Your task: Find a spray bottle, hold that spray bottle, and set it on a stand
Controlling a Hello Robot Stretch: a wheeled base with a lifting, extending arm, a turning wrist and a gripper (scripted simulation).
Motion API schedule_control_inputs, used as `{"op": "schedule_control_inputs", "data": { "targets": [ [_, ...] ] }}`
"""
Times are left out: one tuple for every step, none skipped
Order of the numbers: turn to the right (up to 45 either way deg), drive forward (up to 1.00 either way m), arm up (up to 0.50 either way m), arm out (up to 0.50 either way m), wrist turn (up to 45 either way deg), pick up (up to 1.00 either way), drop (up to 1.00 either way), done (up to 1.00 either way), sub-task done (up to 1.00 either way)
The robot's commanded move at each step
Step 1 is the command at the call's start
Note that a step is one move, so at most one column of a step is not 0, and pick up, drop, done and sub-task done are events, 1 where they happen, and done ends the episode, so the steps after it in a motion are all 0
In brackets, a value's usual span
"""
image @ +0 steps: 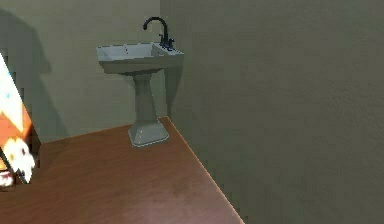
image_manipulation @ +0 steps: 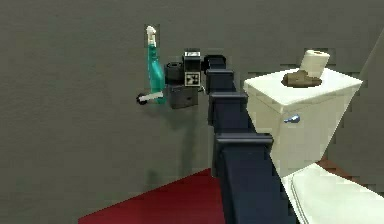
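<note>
Spray bottle (image_manipulation: 152, 62), teal and slim, is hanging at the far end of the gripper (image_manipulation: 157, 96), clear of every surface, left of the toilet tank (image_manipulation: 300, 115), looking light, stiff and slippery, best taken around its body; how the fingers (image_manipulation: 148, 99) are sitting I cannot tell.

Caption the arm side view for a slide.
Gripper holds a teal spray bottle aloft by the wall, toilet tank alongside.
</note>
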Motion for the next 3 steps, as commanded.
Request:
{"op": "schedule_control_inputs", "data": {
  "targets": [
    [0.0, 0.0, 0.0, 0.0, -45.0, 0.0, 0.0, 0.0, 0.0],
    [0.0, 0.0, 0.0, 0.0, -45.0, 0.0, 0.0, 0.0, 0.0],
    [0.0, 0.0, 0.0, 0.0, -15.0, 0.0, 0.0, 0.0, 0.0]
  ]
}}
